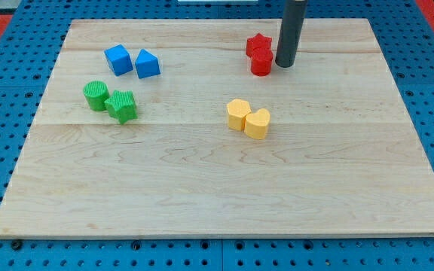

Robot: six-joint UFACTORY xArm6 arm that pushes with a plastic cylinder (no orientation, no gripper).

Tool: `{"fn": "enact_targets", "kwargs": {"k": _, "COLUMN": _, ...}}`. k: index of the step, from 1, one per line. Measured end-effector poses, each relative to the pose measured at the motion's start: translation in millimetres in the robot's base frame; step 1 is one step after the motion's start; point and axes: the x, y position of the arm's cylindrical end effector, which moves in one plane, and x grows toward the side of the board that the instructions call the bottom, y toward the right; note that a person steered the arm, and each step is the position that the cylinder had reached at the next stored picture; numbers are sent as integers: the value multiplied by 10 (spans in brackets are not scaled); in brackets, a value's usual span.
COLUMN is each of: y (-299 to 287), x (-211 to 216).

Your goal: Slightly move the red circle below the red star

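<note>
The red star (257, 44) sits near the view's top, right of centre. The red circle (261, 63) touches it just below, slightly to the right. My tip (284, 65) is a dark rod end standing just right of the red circle, very close to it or touching it. The rod's upper part leaves the view at the top.
A blue cube (117, 59) and a blue triangle-like block (148, 65) lie at the upper left. A green circle (96, 95) and a green star (122, 105) touch below them. Two yellow blocks (239, 114) (258, 123) touch near the centre. The wooden board (217, 196) rests on blue pegboard.
</note>
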Motion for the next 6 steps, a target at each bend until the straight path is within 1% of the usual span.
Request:
{"fn": "enact_targets", "kwargs": {"k": 2, "y": -140, "x": 4}}
{"fn": "enact_targets", "kwargs": {"k": 3, "y": 496, "x": 600}}
{"fn": "enact_targets", "kwargs": {"k": 4, "y": 670, "x": 1759}}
{"fn": "enact_targets", "kwargs": {"k": 5, "y": -272, "x": 1879}}
{"fn": "enact_targets", "kwargs": {"k": 6, "y": -601, "x": 1577}}
